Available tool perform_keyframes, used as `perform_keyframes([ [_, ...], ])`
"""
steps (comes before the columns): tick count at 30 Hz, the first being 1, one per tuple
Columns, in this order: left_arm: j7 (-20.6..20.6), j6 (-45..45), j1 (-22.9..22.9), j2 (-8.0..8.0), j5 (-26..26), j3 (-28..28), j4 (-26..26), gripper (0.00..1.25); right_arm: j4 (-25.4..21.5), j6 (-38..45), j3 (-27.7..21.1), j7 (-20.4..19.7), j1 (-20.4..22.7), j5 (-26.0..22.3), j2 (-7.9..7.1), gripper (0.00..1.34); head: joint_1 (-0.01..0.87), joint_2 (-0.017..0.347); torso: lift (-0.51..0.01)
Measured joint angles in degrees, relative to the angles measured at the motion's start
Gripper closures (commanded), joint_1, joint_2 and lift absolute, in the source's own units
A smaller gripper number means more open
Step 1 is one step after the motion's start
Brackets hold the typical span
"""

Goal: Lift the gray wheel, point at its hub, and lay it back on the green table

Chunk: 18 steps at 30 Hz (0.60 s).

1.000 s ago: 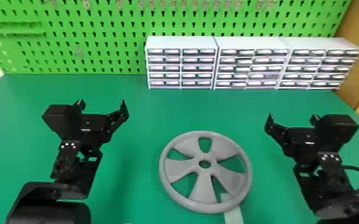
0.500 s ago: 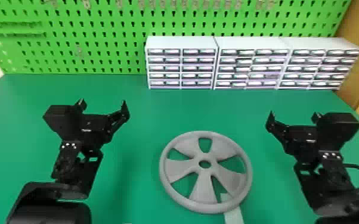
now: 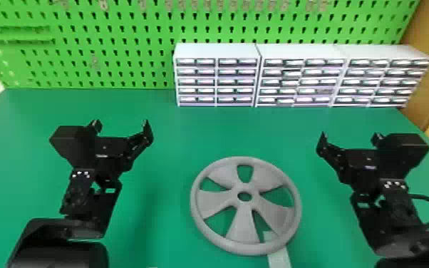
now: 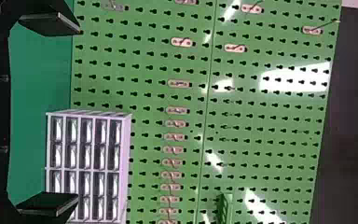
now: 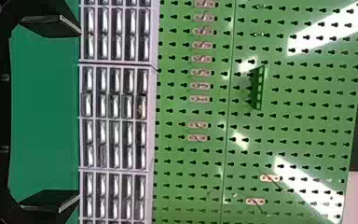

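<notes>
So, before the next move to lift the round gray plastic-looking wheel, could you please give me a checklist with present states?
1. Gray five-spoked wheel lying on the smooth green table: ok.
2. Black two-fingered left gripper open and empty: ok.
3. Black two-fingered right gripper open and empty: ok.
4. Round hub uncovered: ok.
5. Grippers at the wheel's rim: not ok, both apart from it.
6. Pale flat strip under the rim unattached: cannot tell.

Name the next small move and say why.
Probably ease the left pincer and right pincer inward toward the wheel: both stand open and empty, one off to each side, while the wheel lies untouched on the table.
</notes>
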Motion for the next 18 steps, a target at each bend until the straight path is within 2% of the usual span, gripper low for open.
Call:
perform_keyframes([
  [18,-0.01,0.0,-0.95,0.0,0.91,0.4,-0.08,0.04,-0.01,-0.07,-0.32,0.09,-0.3,-0.23,0.18,0.08,0.692,0.048,-0.093],
])
